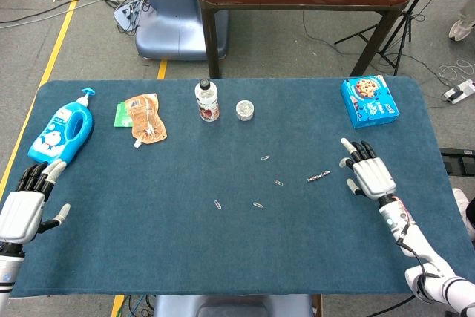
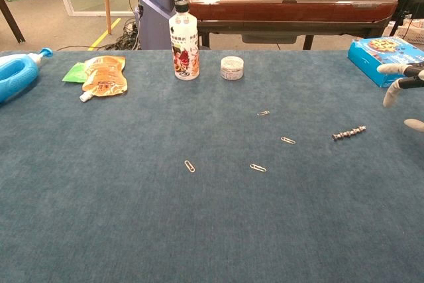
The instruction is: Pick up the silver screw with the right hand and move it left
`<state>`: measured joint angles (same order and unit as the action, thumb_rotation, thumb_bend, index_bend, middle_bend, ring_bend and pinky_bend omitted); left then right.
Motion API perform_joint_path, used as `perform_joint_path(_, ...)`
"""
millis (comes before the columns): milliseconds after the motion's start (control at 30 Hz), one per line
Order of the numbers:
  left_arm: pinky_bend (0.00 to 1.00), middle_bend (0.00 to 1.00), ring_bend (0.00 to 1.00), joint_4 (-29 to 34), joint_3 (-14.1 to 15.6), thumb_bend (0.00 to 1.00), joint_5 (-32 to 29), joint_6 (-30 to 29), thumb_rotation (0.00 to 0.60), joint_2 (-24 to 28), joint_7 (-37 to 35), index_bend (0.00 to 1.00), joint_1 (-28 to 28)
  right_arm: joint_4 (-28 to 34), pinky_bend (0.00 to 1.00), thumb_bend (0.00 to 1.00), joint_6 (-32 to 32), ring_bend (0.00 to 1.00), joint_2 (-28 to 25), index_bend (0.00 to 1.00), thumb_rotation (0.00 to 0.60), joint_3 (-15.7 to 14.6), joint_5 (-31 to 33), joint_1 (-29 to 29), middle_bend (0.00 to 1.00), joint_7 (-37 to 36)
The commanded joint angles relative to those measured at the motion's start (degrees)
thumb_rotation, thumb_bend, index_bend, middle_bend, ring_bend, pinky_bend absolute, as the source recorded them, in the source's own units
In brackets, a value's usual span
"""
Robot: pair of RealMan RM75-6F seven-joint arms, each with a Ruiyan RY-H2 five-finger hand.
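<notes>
The silver screw [image 1: 318, 177] lies flat on the blue table cloth, right of centre; the chest view shows the silver screw [image 2: 349, 132] lying at a slight slant. My right hand [image 1: 368, 171] hovers just to its right with fingers spread and nothing in it, a short gap away from the screw. Only its fingertips [image 2: 397, 84] show at the right edge of the chest view. My left hand [image 1: 28, 201] hovers open at the table's near left corner, far from the screw.
Several paper clips [image 1: 257, 204] lie scattered left of the screw. A bottle [image 1: 207, 100], a small round tin [image 1: 245, 110], an orange pouch [image 1: 145, 118] and a blue spray bottle [image 1: 62, 128] stand along the back and left. A blue cookie box [image 1: 369, 100] sits at the back right.
</notes>
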<state>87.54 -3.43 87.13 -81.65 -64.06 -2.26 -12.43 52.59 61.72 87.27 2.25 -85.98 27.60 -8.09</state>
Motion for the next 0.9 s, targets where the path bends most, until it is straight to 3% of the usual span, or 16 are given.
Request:
perform_joint_path(33, 0.00, 0.00, 0.00, 0.01, -0.02, 0.36, 0.00, -0.11, 0.600, 0.04, -0.10, 0.00, 0.06, -3.32, 0.00, 0.37, 0.60, 0.00, 2.45, 0.38, 0.600, -0.64, -0.97, 0.04, 0.00, -1.08)
perform_joint_path(533, 0.00, 0.00, 0.00, -0.02, -0.07, 0.36, -0.04, -0.30, 0.600, 0.28, -0.63, 0.00, 0.26, -9.73, 0.00, 0.38, 0.13, 0.00, 6.96, 0.39, 0.600, -0.93, -1.84, 1.32, 0.00, -6.33)
perform_joint_path(900, 0.00, 0.00, 0.00, -0.20, -0.25, 0.36, -0.16, -0.81, 0.600, 0.62, -1.47, 0.00, 0.58, -11.09, 0.00, 0.39, -1.19, 0.00, 8.22, 0.46, 0.600, -1.02, -1.84, 2.37, 0.00, -8.09)
